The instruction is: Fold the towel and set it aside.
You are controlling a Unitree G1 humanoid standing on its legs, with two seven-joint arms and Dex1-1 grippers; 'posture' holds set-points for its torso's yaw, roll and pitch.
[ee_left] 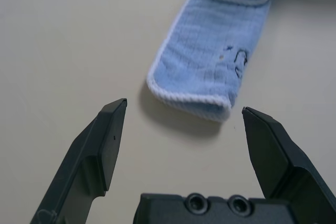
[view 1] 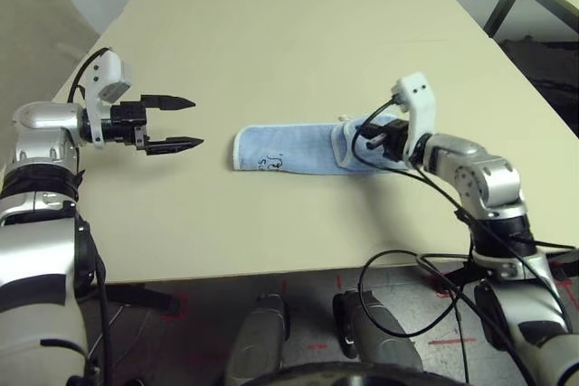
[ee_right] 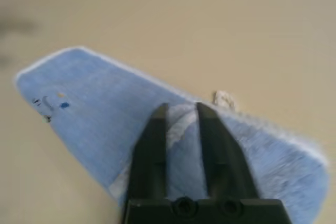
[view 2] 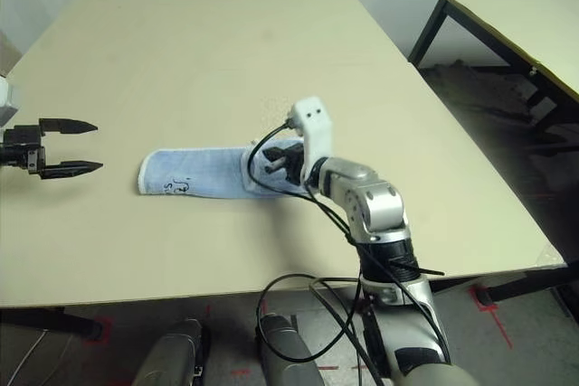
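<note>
Silver forearms reach in from either side over the pale cream table (view 1: 271,51), and between them lies the small light-blue terry towel (view 1: 289,149) with white stitched edging, folded into a narrow strip near the table's middle. A dark embroidered motif (view 1: 272,164) sits near its left end, and a small white loop (ee_right: 224,99) pokes out at its far edge toward the right end. Over that right end hangs the right gripper (ee_right: 182,109), its two black fingers a narrow gap apart with blue cloth showing between them; whether they pinch the towel cannot be told. Well to the left, apart from the towel, the left gripper (view 1: 184,123) hovers with its fingers spread wide, holding nothing.
</note>
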